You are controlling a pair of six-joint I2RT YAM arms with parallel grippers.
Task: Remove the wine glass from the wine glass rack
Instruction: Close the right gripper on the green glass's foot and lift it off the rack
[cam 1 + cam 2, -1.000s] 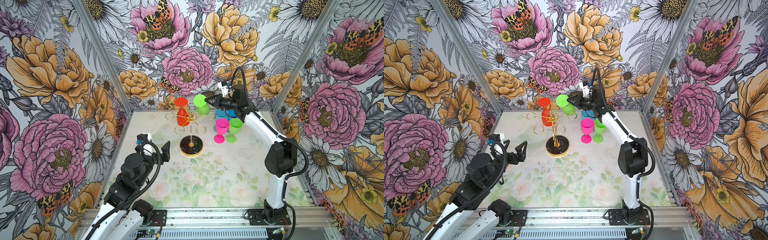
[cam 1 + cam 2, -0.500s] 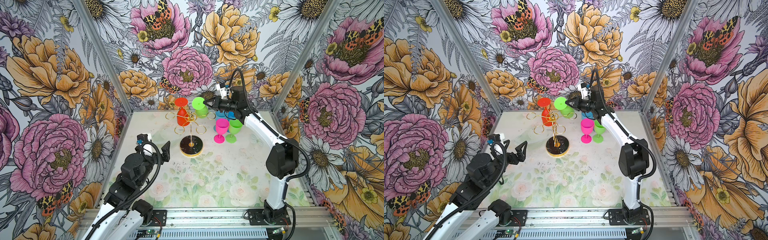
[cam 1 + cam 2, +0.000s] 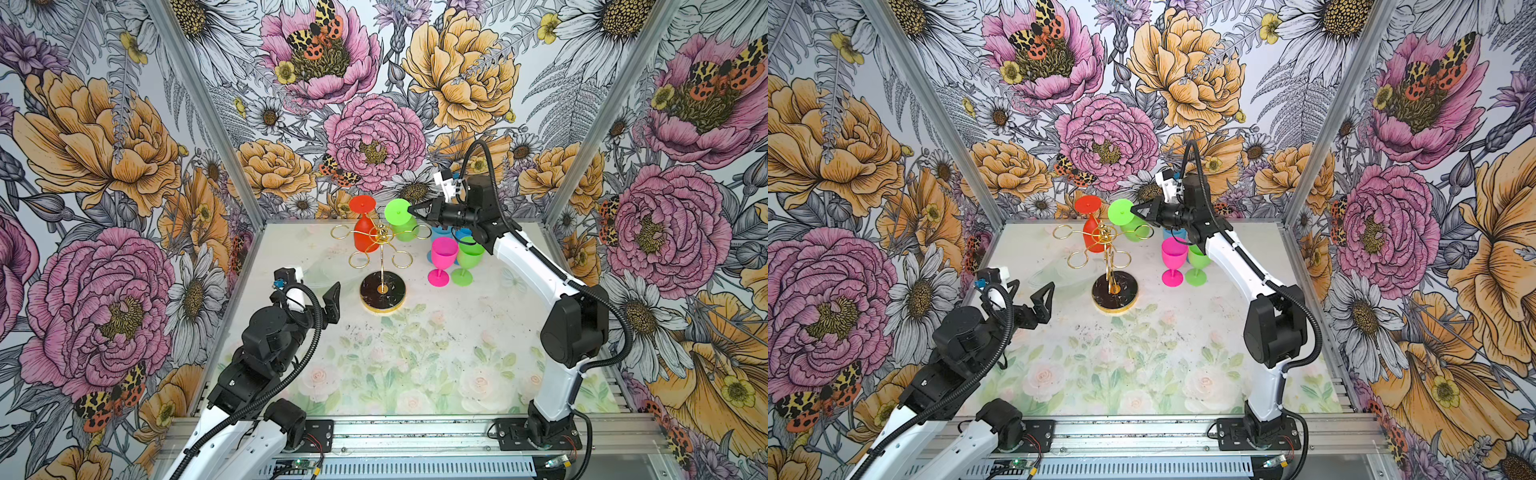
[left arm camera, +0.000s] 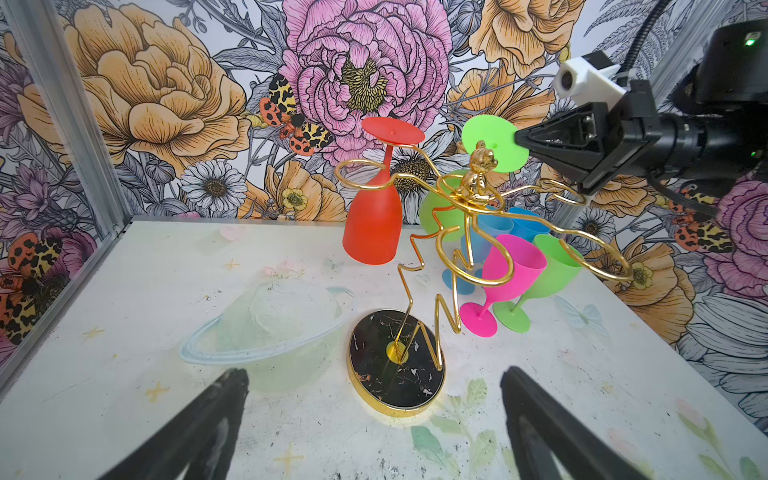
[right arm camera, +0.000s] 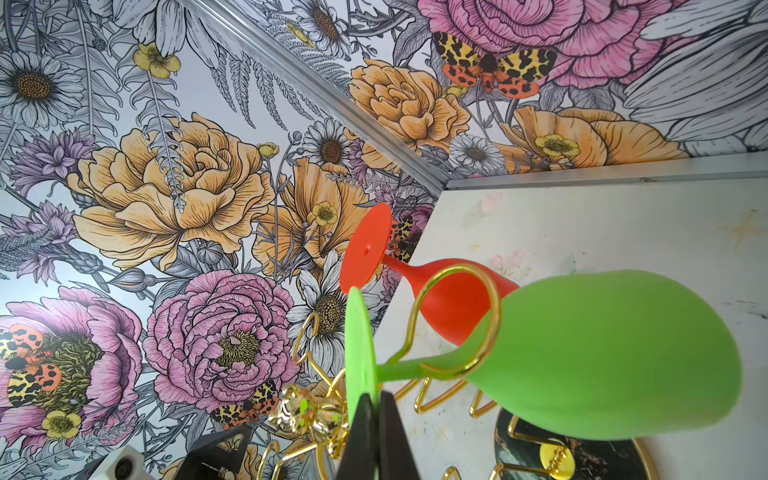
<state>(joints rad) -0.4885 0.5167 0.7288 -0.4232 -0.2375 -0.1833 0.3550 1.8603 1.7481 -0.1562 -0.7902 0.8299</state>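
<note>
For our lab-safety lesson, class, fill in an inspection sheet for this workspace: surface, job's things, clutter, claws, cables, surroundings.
Surface: pale floral table, scuffed with dark specks.
Job's things: gold wine glass rack upright; red glass and hanging green glass upside down in its loops.
Clutter: pink glass, standing green glass and blue glasses upright beside the rack.
Claws: left claw open above the table, apart from the rack; right claw shut on the hanging green glass's foot.
Cables: black hoses looped along both arms.
Surroundings: flowered walls, metal frame posts.
</note>
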